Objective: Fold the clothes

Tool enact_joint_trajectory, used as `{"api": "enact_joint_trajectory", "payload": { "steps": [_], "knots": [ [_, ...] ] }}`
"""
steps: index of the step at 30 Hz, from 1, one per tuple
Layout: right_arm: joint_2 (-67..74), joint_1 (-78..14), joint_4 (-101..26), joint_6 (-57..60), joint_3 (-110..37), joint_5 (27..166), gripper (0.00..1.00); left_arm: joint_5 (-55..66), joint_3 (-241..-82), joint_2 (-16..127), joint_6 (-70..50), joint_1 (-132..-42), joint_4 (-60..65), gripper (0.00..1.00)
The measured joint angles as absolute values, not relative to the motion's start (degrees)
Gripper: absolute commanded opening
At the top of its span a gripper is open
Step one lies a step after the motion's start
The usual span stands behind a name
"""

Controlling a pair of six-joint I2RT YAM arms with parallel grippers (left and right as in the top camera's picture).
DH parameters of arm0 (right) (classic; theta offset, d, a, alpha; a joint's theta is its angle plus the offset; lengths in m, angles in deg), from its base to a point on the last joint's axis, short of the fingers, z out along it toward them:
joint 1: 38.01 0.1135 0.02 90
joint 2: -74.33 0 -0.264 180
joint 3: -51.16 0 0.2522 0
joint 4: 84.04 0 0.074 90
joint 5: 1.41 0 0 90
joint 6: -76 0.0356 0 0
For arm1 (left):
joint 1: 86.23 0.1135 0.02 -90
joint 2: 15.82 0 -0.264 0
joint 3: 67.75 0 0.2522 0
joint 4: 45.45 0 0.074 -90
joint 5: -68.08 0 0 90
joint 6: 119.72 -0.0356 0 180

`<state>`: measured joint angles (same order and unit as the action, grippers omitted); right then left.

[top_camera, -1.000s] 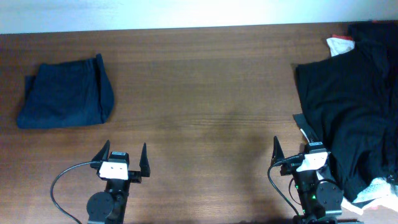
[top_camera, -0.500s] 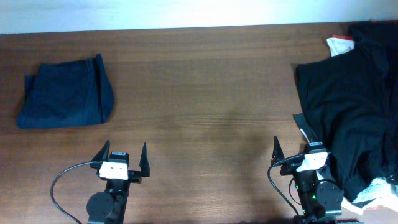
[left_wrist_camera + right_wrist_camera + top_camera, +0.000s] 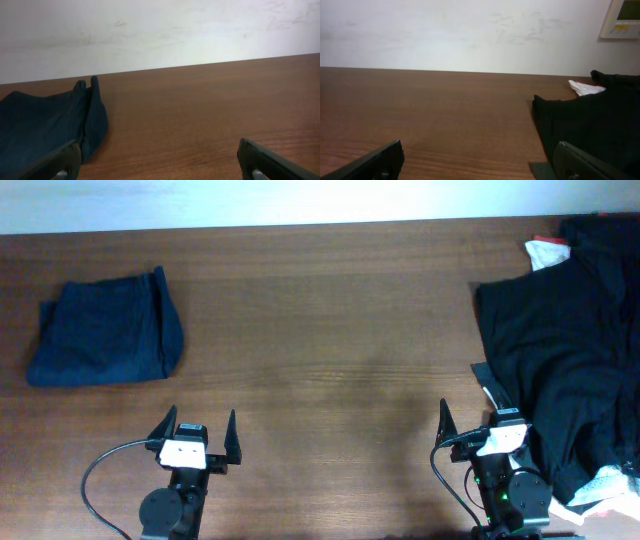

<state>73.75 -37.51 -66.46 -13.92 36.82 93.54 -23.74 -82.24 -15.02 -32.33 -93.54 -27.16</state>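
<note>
The table (image 3: 330, 330) is bare wood across its whole middle, from the far edge by the pale wall (image 3: 160, 30) down to the near edge where both arms sit.

The navy-blue garment (image 3: 105, 330) lies folded near the far left corner, well apart from the left claw (image 3: 198, 430), whose fingers stand spread with nothing between them. In the left wrist view that garment (image 3: 45, 125) lies ahead and to the left, with bare wood ahead and to the right.

The black clothes (image 3: 560, 350) lie in a loose heap along the right edge, running from the far right corner to the near edge. A white piece (image 3: 547, 250) with a bit of red shows at the heap's far end, and another white piece (image 3: 600, 480) at its near end.

The right claw (image 3: 487, 425) is open and empty. Its right finger sits just beside the heap or over its edge, which one cannot be told, while its left side faces open table. A black cable (image 3: 100, 465) loops beside the left arm's base at the near edge.
</note>
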Motion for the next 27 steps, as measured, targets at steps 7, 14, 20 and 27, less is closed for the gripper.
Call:
{"api": "enact_joint_trajectory", "payload": {
  "steps": [7,14,20,27],
  "knots": [
    [73.3,-37.5,-64.2,-13.8,35.6,93.3,0.99,-22.3,-83.6,-13.5,-32.3,-93.5,-26.2,0.99],
    [63.1,-37.5,-61.7,-13.7,27.1,92.9,0.99,-22.1,-92.9,-1.4,-32.2,-93.5,-24.5,0.99],
    [45.7,-37.5,-57.4,-13.8,14.8,92.9,0.99,-22.1,-103.0,13.7,-32.1,-93.5,-21.6,0.99],
    [19.7,-39.4,-46.9,-14.4,-4.8,92.9,0.99,-21.2,-114.6,29.6,-32.1,-93.5,-14.7,0.99]
  ]
}}
